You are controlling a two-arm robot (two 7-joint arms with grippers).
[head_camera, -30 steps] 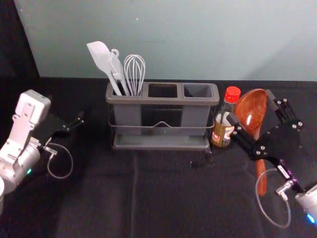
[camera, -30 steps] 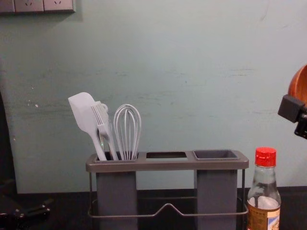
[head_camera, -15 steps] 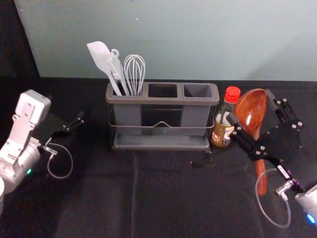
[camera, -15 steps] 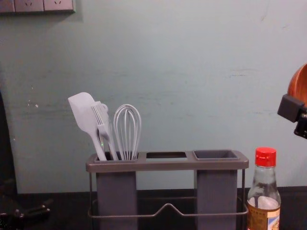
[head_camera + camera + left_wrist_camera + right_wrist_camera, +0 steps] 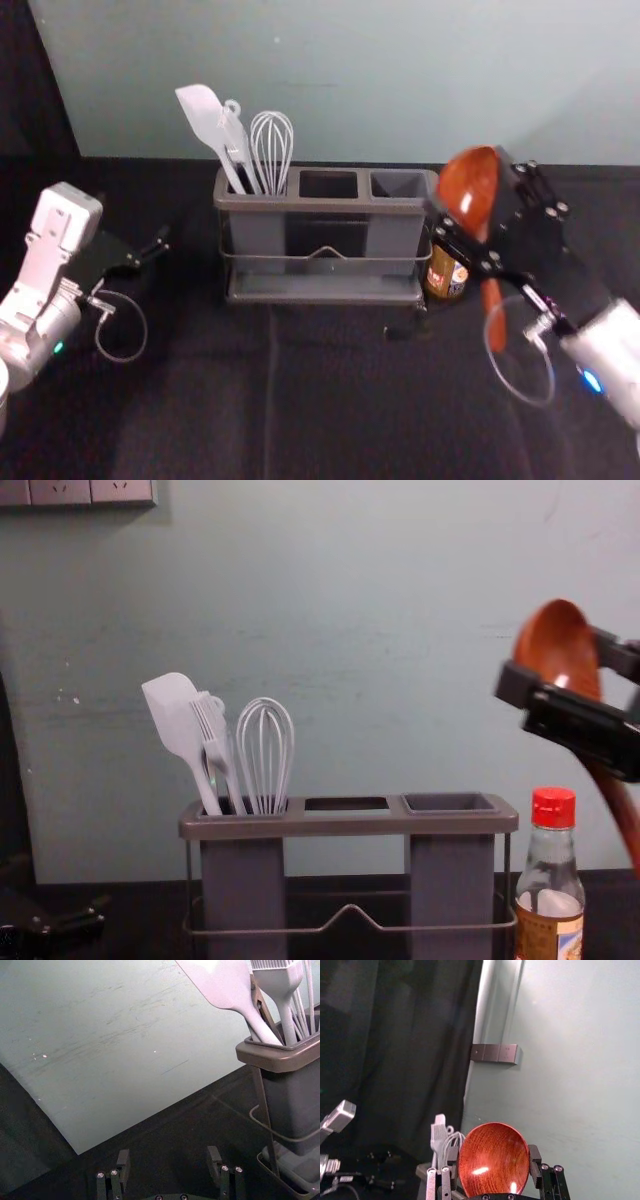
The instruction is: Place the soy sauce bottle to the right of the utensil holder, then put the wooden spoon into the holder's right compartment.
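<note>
Aloft, glossy wooden spoon (image 5: 467, 190) — between right jaws

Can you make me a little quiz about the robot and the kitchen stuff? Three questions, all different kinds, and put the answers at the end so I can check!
1. True or false: the soy sauce bottle stands to the right of the utensil holder.

2. Pick one. What is holding the wooden spoon?
a) the left gripper
b) the right gripper
c) nothing, it lies on the table

3. Fill in the missing word: the whisk stands in the holder's ____ compartment.

Key: 1. true; 2. b; 3. left
</note>
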